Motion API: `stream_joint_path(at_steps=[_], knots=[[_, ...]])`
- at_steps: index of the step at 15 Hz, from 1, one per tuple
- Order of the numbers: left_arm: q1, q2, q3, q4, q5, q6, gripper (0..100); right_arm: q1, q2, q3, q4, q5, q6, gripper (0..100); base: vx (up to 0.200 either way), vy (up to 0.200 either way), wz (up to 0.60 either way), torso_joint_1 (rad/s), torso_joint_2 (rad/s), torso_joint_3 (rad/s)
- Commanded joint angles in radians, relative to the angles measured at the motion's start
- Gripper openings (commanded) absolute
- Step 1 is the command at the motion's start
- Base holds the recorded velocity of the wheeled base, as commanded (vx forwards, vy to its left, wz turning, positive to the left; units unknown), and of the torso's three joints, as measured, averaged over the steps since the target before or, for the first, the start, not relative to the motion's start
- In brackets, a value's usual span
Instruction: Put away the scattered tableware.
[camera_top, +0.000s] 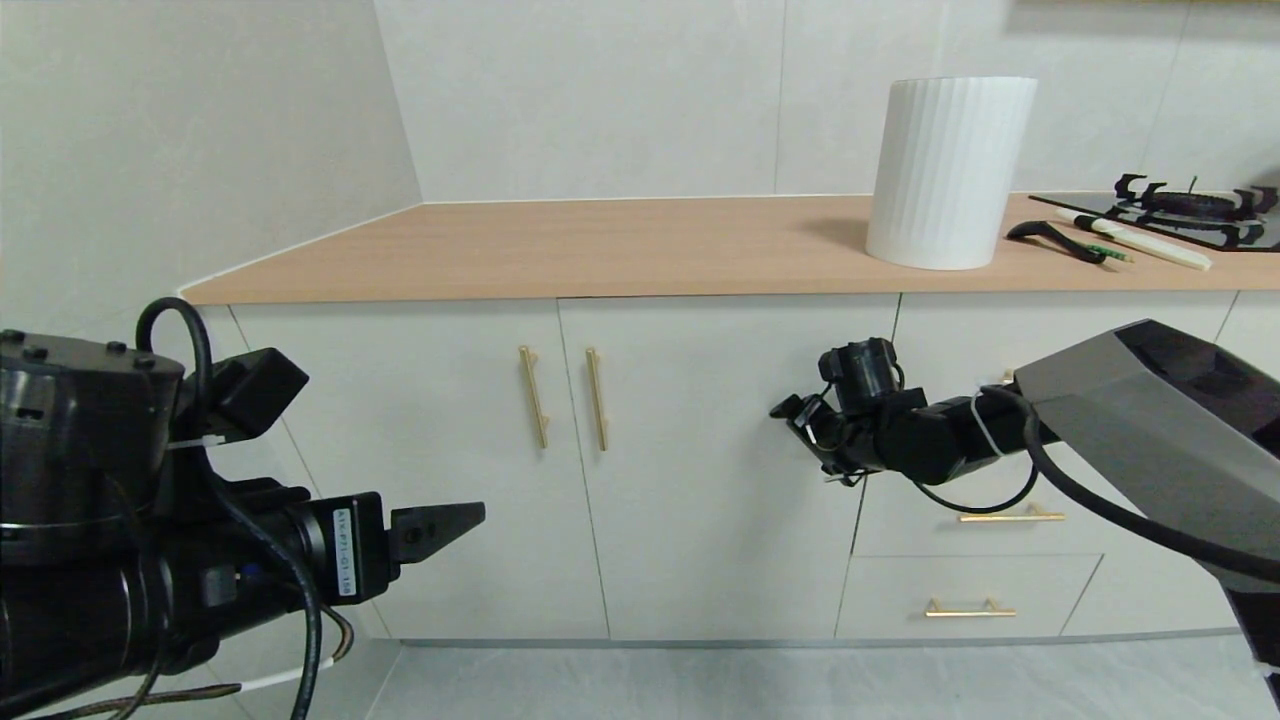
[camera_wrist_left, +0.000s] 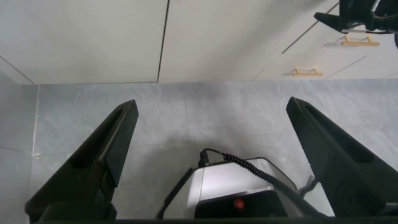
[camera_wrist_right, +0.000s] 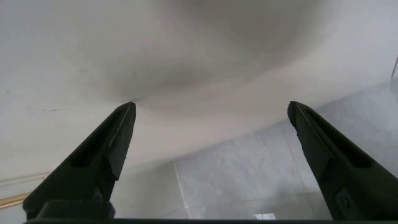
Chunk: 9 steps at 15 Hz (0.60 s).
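Note:
Scattered tableware lies on the wooden countertop (camera_top: 600, 245) at the far right: a black spoon (camera_top: 1055, 240), a thin green utensil (camera_top: 1108, 253) and a long white utensil (camera_top: 1140, 243). A tall white ribbed holder (camera_top: 948, 170) stands just left of them. My left gripper (camera_top: 440, 525) hangs low at the left, in front of the cabinets, open and holding nothing (camera_wrist_left: 211, 106). My right gripper (camera_top: 797, 418) is below the counter, close to a cabinet door face, open and empty (camera_wrist_right: 211, 106).
A black stove (camera_top: 1190, 205) sits behind the utensils at the counter's right end. White cabinet doors with gold handles (camera_top: 533, 395) and drawers (camera_top: 968, 607) run under the counter. Grey tiled floor (camera_wrist_left: 205, 124) lies beneath. Walls close the left corner.

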Motion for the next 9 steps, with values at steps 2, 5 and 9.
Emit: stream_joint_path(at_steps=[2,5,9], knots=[[0.000,0.003,0.000,0.000,0.000,-0.001,100,-0.012,0.028,-0.030,0.004,-0.026,0.001,100,0.000,0.000,0.00,0.000,0.00,0.000],[0.000,0.003,0.000,0.000,0.000,-0.001,100,-0.017,0.027,-0.037,0.007,-0.035,-0.002,100,0.000,0.000,0.00,0.000,0.00,0.000],[0.000,-0.012,0.001,0.000,0.000,0.003,100,0.027,-0.151,0.105,0.044,0.038,-0.018,100,0.000,0.000,0.00,0.000,0.00,0.000]])
